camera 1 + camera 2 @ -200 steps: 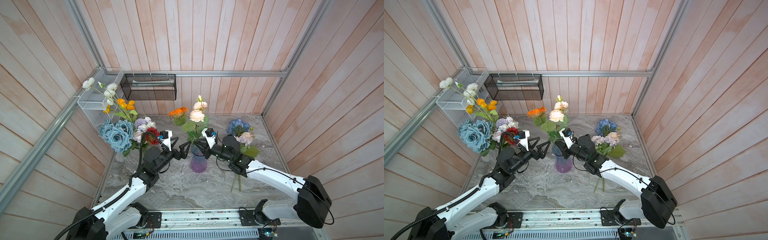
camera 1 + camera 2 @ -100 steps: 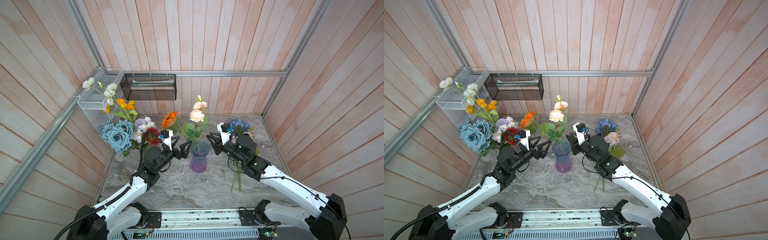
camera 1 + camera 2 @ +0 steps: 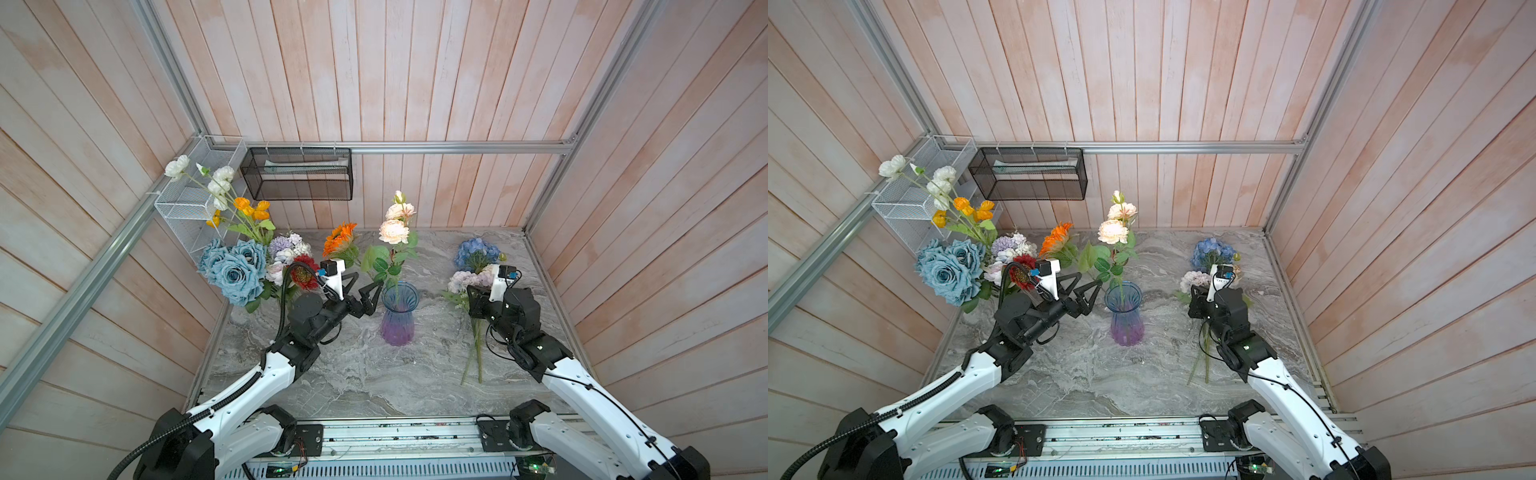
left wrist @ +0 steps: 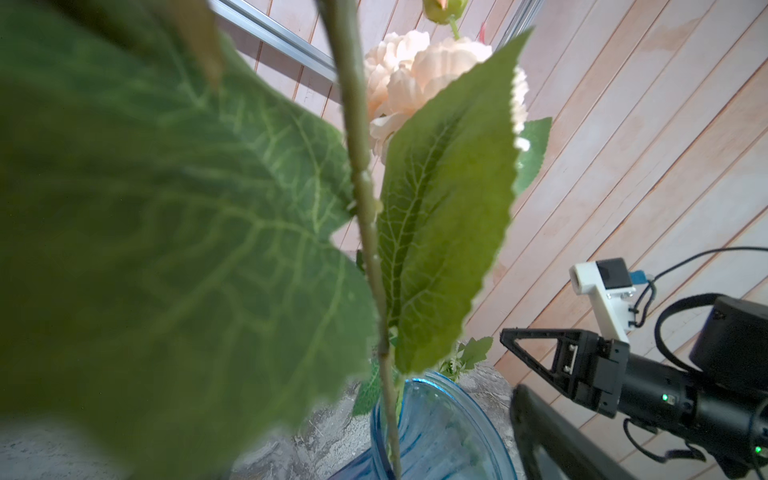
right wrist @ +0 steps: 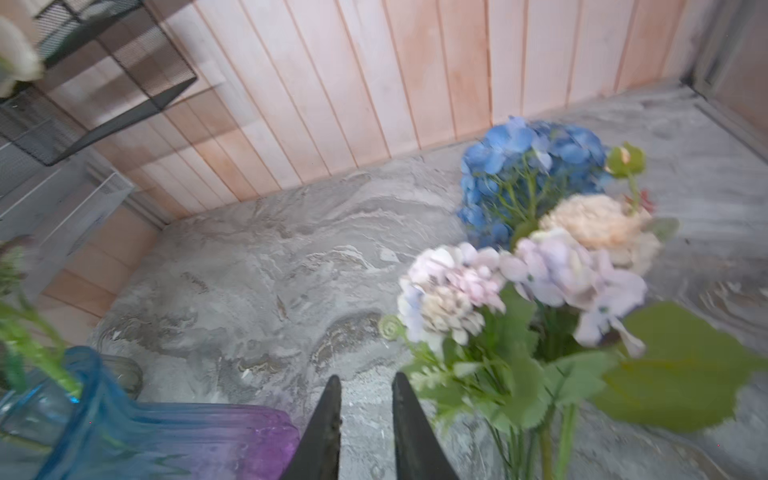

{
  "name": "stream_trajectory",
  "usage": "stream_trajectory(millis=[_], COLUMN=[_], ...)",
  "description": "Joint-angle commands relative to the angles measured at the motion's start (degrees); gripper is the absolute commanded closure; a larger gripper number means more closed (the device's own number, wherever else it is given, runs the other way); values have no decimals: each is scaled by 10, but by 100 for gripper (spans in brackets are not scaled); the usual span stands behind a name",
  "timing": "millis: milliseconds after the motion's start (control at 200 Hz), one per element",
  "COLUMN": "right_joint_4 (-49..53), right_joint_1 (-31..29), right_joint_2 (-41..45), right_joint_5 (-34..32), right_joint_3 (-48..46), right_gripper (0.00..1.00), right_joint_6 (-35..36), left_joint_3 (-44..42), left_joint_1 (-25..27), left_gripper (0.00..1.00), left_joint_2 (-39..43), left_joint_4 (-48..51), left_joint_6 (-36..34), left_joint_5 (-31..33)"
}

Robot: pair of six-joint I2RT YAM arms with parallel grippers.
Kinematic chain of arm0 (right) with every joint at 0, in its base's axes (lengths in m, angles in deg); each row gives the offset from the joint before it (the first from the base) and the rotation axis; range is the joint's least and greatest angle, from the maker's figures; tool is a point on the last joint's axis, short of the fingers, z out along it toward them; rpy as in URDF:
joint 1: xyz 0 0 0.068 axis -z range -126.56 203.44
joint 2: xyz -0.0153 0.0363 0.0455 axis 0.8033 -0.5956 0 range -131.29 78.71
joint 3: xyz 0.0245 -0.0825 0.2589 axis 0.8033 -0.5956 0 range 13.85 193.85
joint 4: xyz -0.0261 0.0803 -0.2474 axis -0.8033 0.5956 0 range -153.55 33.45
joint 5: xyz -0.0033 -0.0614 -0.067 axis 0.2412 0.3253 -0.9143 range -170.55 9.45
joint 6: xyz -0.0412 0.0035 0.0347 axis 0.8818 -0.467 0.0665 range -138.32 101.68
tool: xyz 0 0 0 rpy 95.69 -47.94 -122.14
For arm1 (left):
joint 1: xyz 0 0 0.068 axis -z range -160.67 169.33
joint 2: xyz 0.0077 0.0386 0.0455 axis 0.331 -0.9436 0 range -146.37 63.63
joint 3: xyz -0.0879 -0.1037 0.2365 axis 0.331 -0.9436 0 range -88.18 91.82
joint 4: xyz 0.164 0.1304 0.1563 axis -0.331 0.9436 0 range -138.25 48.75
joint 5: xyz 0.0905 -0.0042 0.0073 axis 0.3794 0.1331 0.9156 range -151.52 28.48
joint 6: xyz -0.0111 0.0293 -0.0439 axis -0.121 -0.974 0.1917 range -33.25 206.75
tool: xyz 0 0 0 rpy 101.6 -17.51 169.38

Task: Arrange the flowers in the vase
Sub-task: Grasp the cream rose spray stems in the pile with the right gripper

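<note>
The blue-to-purple glass vase (image 3: 397,318) (image 3: 1126,318) stands mid-table and holds peach roses (image 3: 393,230) (image 4: 415,70) and an orange sunflower (image 3: 340,240) that leans left. My left gripper (image 3: 370,279) (image 3: 1090,278) is wide open beside the vase mouth. The sunflower's leafy stem (image 4: 368,216) crosses in front of it, ungripped. My right gripper (image 5: 366,376) (image 3: 473,297) hovers right of the vase, its fingers slightly apart and empty. Under it a blue hydrangea (image 3: 476,253) (image 5: 528,166) and a lilac-white spray (image 3: 461,280) (image 5: 453,286) lie on the table.
At the far left stand dusty-blue roses (image 3: 235,268), orange and white poppies (image 3: 249,208) and a red sunflower (image 3: 304,276). A black mesh basket (image 3: 297,178) and a white wire basket (image 3: 191,203) hang on the plank walls that close in the marble table (image 3: 332,374).
My right gripper has pulled back from the vase to the right, above the flowers lying on the table. The orange sunflower has tipped to the left. My left arm has stayed put.
</note>
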Motion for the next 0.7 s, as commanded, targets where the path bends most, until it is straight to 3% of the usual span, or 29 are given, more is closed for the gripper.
stream_trajectory(millis=[0,130,260,465,590,695], right_joint_4=[-11,-96,-144,-203,-224,-235], right_joint_1=[75,201,261,273,274,274], right_joint_2=[7,-19,-50,-104,-143,-171], right_joint_5=[69,212,254,278,286,306], right_joint_3=[-48,-102,-135,-161,-161,-153], right_gripper=[77,78,78,76,69,68], right_joint_6=[-58,-87,-92,-92,-92,-90], left_joint_3=[-5,-2,-2,1,7,12], left_joint_1=[1,1,1,1,1,1], left_gripper=[0,0,0,0,0,0], left_joint_2=[0,5,11,4,-3,-9], left_joint_4=[-13,-2,6,10,13,14], left_joint_6=[-2,-5,-9,-6,-7,-7], left_joint_5=[17,21,27,33,33,32])
